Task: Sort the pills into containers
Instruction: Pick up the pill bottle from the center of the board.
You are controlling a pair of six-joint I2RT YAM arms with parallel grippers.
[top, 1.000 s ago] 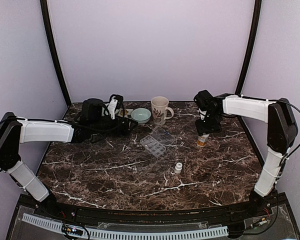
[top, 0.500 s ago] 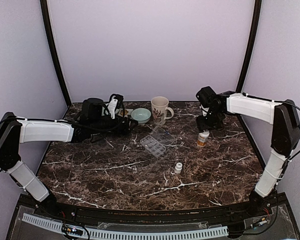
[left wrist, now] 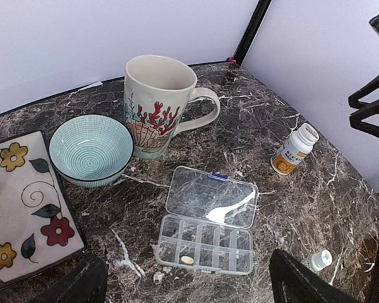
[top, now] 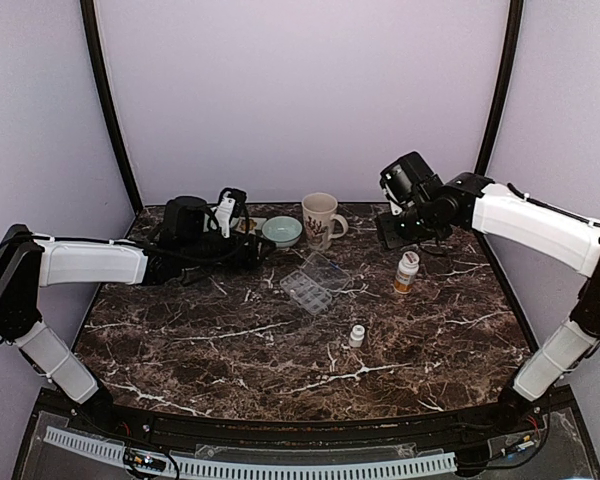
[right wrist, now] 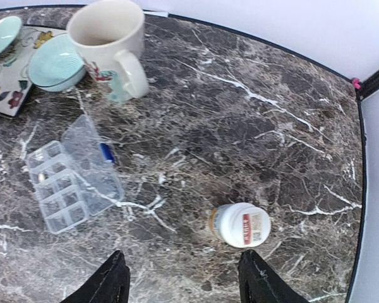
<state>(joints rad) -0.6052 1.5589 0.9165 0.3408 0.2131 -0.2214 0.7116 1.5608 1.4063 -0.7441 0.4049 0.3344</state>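
The clear organiser box (top: 315, 283) lies open mid-table, its lid flat behind the compartments. It also shows in the left wrist view (left wrist: 205, 243) and the right wrist view (right wrist: 63, 189). One pale round pill (left wrist: 187, 259) lies in a front-row compartment. My left gripper (top: 263, 250) is open and empty, above the table to the box's left, its fingertips (left wrist: 82, 284) wide apart. My right gripper (top: 395, 232) is open and empty, raised above the table behind the amber pill bottle (top: 407, 271), which stands capped and shows between its fingertips (right wrist: 265, 284) from above (right wrist: 240, 225).
A floral mug (top: 320, 218) and a pale green bowl (top: 281, 231) stand behind the box. A flowered tray (left wrist: 25, 208) lies at the back left with a second green bowl (right wrist: 3, 35) on it. A small white bottle (top: 356, 336) stands in front of the box.
My right gripper has risen up from over the amber bottle and back to the left. The bottle stays standing on the table. The left arm has not moved.
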